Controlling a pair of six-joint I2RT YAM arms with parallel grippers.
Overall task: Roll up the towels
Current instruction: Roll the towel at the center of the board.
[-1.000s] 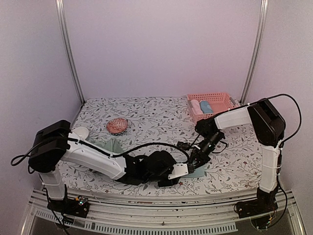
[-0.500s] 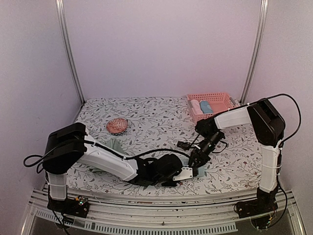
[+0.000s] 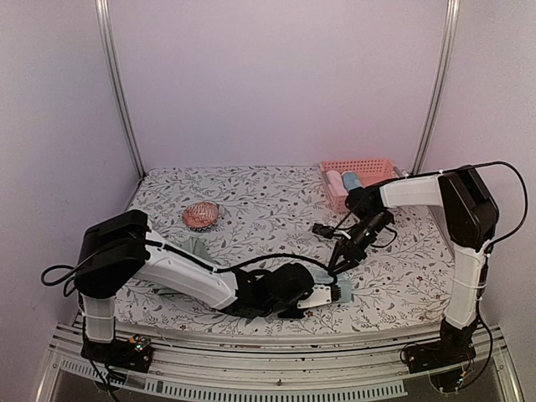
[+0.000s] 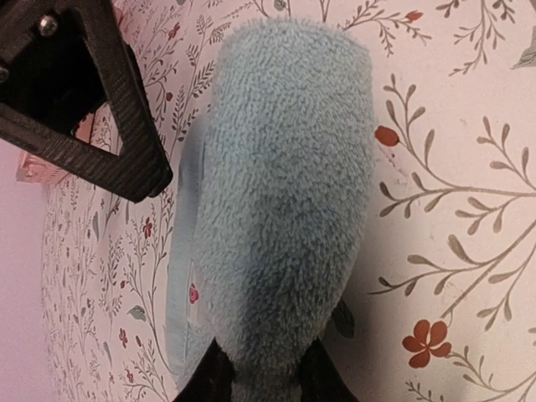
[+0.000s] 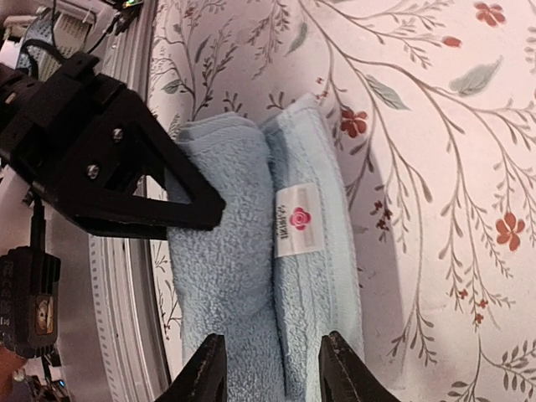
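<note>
Nearest you, close to the table's front edge at lower centre-right of the top view, your left gripper (image 4: pixel 264 383) is clamped on the light blue towel (image 4: pixel 285 193). In the left wrist view its two black fingertips press in on either side of the roll's near end at the bottom edge of the frame. The roll runs up from them through the centre.

The towel is only partly rolled on the flowered table (image 3: pixel 268 197). In the right wrist view a thick roll lies on the left, with a flat strip touching it on the right. On that strip sits a small white label (image 5: pixel 299 219) printed with a pink rose-like flower; the tiny lettering beside it is too small to read.

Your right gripper (image 5: pixel 272 373) stands open. Its fingertips, at the bottom of its own view, are apart with the towel showing between them. In the top view it hangs just above and behind the towel.

Farther back, left of centre in the top view, the sage green towel (image 3: pixel 195 248) lies flat, partly hidden behind your left arm; you cannot make out any print on it. Just beyond it sits a round reddish patterned object (image 3: pixel 201 214).

Farthest, at the table's upper right, the pink basket (image 3: pixel 368 162) holds a pink roll (image 3: pixel 335 179) and a blue roll (image 3: pixel 353 182) side by side.
</note>
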